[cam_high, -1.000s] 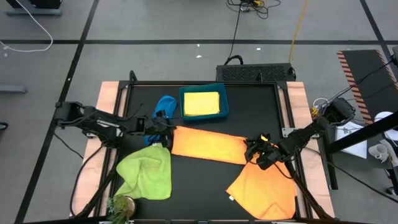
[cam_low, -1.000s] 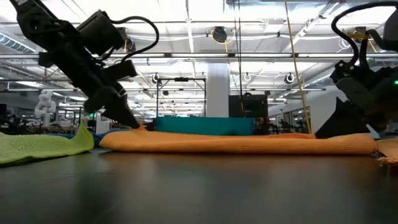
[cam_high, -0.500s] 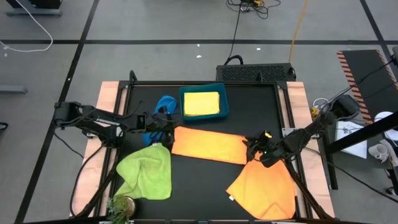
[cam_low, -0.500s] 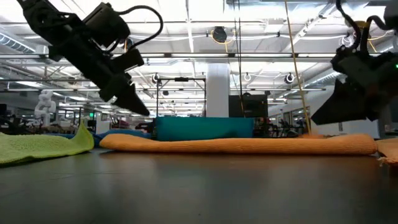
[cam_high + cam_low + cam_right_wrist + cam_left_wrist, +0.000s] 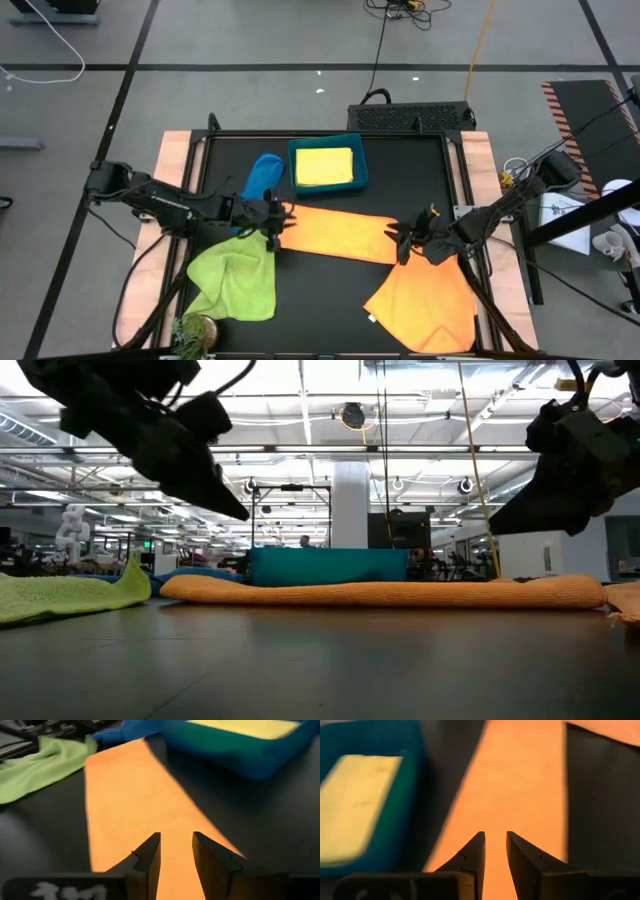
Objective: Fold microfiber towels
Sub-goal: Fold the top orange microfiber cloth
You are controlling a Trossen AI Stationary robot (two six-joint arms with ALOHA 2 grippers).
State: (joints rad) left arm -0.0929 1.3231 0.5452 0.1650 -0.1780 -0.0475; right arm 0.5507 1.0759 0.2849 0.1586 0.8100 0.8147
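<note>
Table: black top (image 5: 330, 300), pale wood side rails.
Room: grey floor, cables; open hall with ceiling lights behind.
Orange towel (image 5: 335, 232): folded strip, table centre.
Second orange towel (image 5: 425, 305): right front corner.
Green towel (image 5: 235, 280): left front.
Blue towel (image 5: 263, 175): beside bin.
Bin (image 5: 328, 185): teal, holding yellow towel (image 5: 324, 166).
Left tool (image 5: 277, 222): above strip's left end, slightly spread, empty.
Right tool (image 5: 397, 240): above strip's right end, slightly spread, empty.
Writing: none legible.

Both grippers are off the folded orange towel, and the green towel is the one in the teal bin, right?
Not quite. The towel in the teal bin is the yellow towel; the high view shows the green towel on the table. The left gripper and right gripper are indeed above the folded orange towel.
</note>
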